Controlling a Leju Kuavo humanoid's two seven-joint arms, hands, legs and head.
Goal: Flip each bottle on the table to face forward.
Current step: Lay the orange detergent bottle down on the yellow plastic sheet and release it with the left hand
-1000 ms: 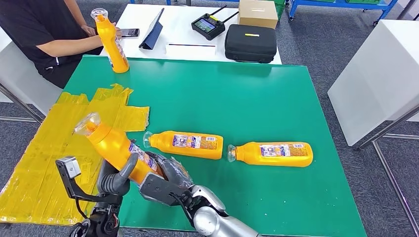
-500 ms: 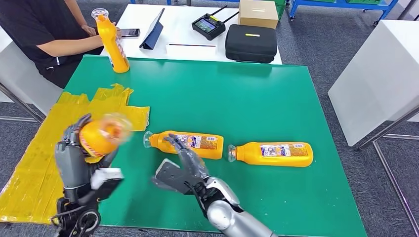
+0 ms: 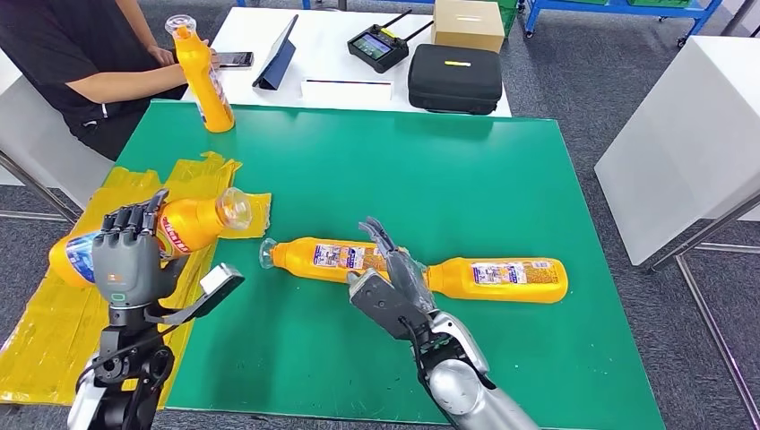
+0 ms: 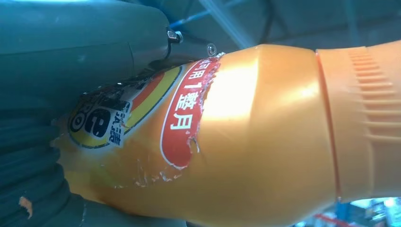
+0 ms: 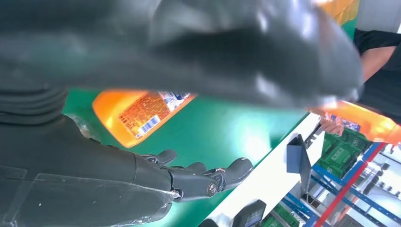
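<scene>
The left hand point(image 3: 125, 255) grips an orange plastic bottle point(image 3: 184, 224) above the green table point(image 3: 466, 170)'s left edge; the right hand point(image 3: 390, 287) hovers spread and empty.

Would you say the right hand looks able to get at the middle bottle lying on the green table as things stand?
Probably yes: the right hand is open and empty just above the middle bottle, with nothing between them.

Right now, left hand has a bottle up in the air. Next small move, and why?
Probably lower the left hand and set its bottle on the green table. The bottle is held off the surface over the yellow sheet, while the right hand is open above the two lying bottles.
</scene>
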